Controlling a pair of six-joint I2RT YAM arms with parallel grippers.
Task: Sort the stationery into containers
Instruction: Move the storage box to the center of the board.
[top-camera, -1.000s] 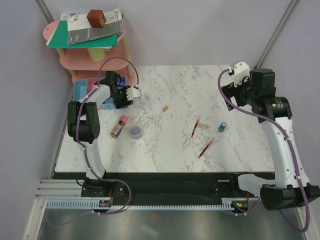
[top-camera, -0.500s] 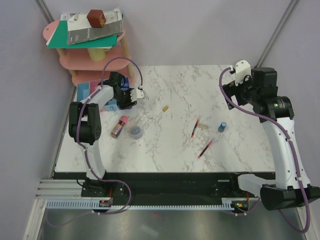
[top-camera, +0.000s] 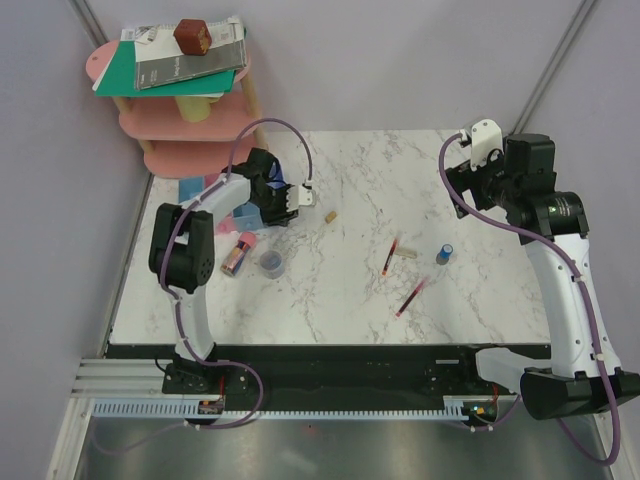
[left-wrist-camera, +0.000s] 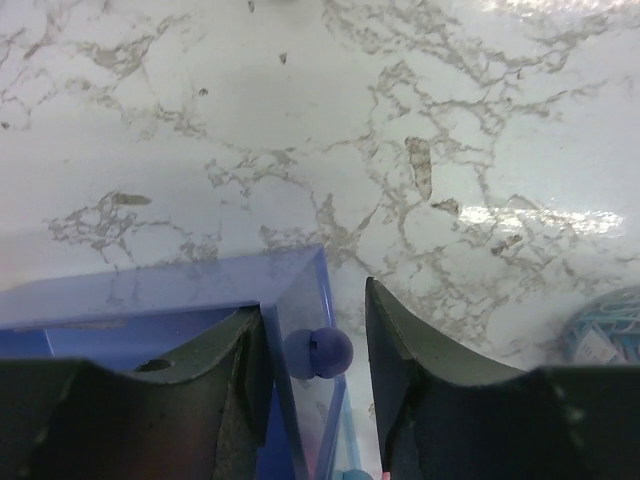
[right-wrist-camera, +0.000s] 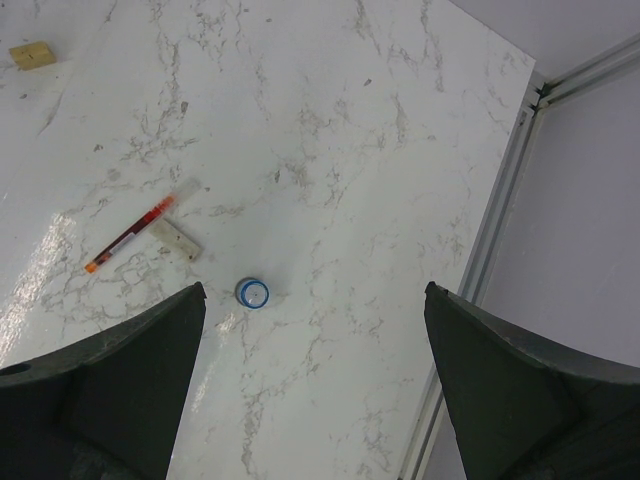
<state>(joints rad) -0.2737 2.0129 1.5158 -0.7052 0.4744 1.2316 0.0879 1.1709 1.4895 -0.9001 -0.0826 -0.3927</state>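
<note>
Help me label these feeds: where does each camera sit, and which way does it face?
Top: above, behind the bases, looking down on the table; both arms show.
Left wrist: looks down past the left gripper's fingers at a bin corner.
Right wrist: looks down past the right gripper's fingers at the table.
Shared: top and right wrist both show the blue cylinder.

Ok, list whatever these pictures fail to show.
- Bins: in the top view the left arm covers most of them. In the left wrist view the bottom edge and the fingers cut them off. Contents unseen.
- Left pincer: whether it clamps the bins is unclear.
- Round clear piece: left wrist view, cut by the right edge.
</note>
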